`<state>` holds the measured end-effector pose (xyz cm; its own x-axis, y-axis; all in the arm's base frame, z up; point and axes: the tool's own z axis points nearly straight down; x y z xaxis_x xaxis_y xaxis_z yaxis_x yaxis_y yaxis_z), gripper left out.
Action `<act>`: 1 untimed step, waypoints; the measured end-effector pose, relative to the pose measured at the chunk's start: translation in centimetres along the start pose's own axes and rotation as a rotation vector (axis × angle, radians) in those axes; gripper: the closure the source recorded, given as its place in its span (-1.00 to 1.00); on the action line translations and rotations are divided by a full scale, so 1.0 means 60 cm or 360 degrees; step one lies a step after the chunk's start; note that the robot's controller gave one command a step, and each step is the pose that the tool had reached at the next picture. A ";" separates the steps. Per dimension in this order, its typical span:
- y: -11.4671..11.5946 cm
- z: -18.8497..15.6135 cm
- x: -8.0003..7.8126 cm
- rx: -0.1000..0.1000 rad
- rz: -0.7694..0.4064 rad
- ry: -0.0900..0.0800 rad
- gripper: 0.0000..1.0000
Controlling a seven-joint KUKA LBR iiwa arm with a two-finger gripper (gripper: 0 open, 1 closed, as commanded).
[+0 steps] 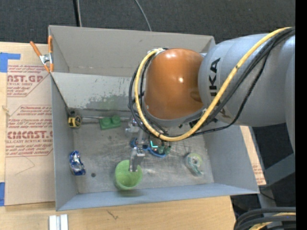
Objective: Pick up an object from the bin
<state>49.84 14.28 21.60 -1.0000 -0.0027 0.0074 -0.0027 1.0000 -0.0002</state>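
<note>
A crumpled blue-and-white wrapper (75, 162) lies at the left of the grey metal bin (62, 99), and a flat green plastic block (110, 122) sits near the back wall. Toward the front lies a round light-green cup (125, 178). The gripper (136, 161) stands at its upper right edge, and I cannot tell whether it is open or closed. A pale ring-shaped object (194, 163) lies to the right.

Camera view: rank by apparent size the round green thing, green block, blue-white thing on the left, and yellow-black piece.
1. round green thing, largest
2. green block and blue-white thing: too alike to rank
3. yellow-black piece, smallest
</note>
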 end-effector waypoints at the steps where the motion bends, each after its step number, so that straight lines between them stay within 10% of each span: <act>1: -0.062 0.225 0.021 0.0000 -0.0114 -0.0009 -1.00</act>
<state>48.51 10.56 8.11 -0.9972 -0.0744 0.0015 -0.0744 0.9972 0.0003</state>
